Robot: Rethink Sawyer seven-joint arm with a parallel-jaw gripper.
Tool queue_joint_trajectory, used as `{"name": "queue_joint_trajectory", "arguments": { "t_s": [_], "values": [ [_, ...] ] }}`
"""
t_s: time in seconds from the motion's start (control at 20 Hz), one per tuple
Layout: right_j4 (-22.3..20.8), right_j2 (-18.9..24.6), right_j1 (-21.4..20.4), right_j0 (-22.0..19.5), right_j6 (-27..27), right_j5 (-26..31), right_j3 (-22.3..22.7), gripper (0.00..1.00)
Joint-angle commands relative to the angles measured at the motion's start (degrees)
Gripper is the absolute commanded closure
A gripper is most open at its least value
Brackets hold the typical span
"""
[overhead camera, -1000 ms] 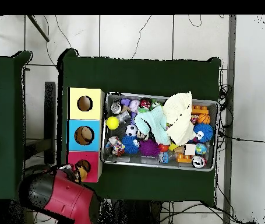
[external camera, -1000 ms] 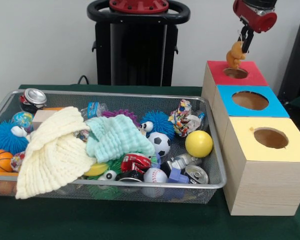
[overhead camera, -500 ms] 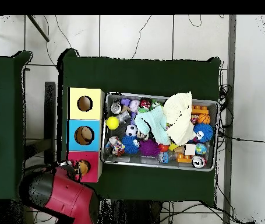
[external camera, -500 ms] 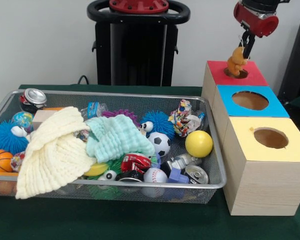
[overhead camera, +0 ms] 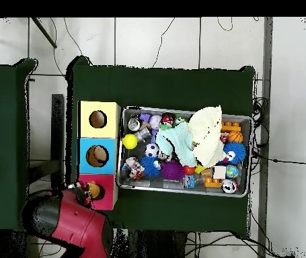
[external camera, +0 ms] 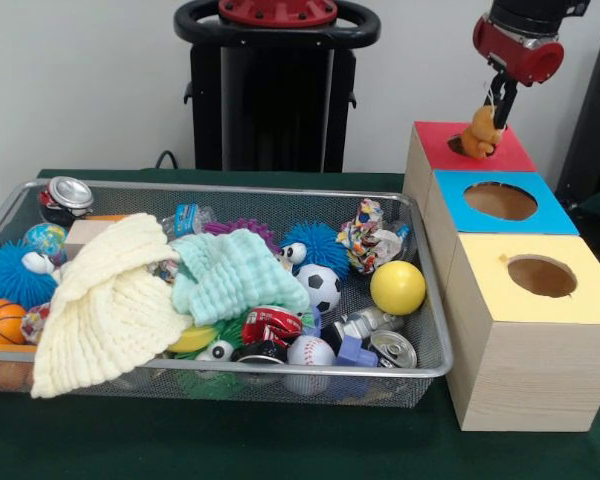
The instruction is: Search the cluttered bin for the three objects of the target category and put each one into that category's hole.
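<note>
Sawyer arm (external camera: 520, 35): red and black, rounded housings.

Front view: glossy red wrist shell under a black cylindrical section, thin dark gripper (external camera: 498, 100) below it. Pedestal (external camera: 276, 85) is a black column topped by a black ring with a red disc inside. Overhead view: bulky red link (overhead camera: 81, 225) against a black rounded joint.

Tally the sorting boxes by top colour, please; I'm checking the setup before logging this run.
Red-topped box: 1
Blue-topped box: 1
Yellow-topped box: 1
Total: 3
</note>
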Motion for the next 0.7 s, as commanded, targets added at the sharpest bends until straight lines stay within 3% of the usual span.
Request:
{"name": "queue_joint_trajectory", "arguments": {
  "t_s": [0.05,0.7],
  "values": [
    [3.2,7.5,1.4,-2.2,12.5,-4.3,2.3,1.00],
    [3.1,10.0,0.6,-4.3,11.1,-8.5,4.7,1.00]
  ]
}}
